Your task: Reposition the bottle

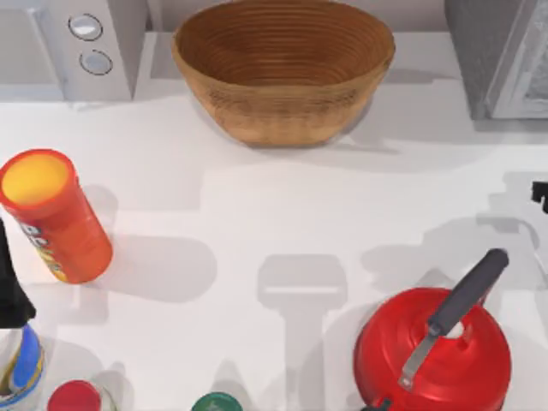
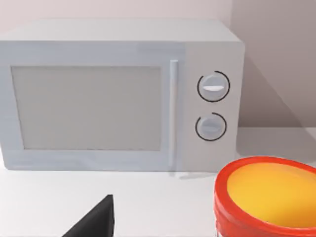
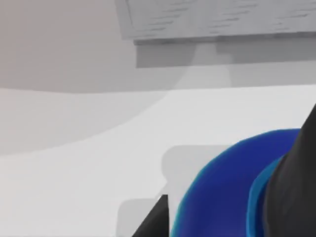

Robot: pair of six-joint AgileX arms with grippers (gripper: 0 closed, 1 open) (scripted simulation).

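The bottle [image 3: 217, 182] sits close up in the right wrist view, where its rounded dark-blue shoulder and a lighter cyan rim are visible. My right gripper [image 3: 229, 212] is shut on it, with one dark finger on each side of it. A small black part of the right arm [image 1: 540, 195] pokes in at the table's right edge in the top view, above the white surface. My left gripper [image 2: 96, 224] is parked at the table's left side, facing the microwave.
A wooden bowl [image 1: 282, 68] stands at the back middle, and a microwave [image 1: 73, 47] at the back left. An orange canister [image 1: 53, 214] and a white-and-blue bottle [image 1: 19, 364] stand at the left. A red kettle [image 1: 432, 351] is at the front right. Red [image 1: 75, 396] and green [image 1: 216, 402] caps sit at the front edge.
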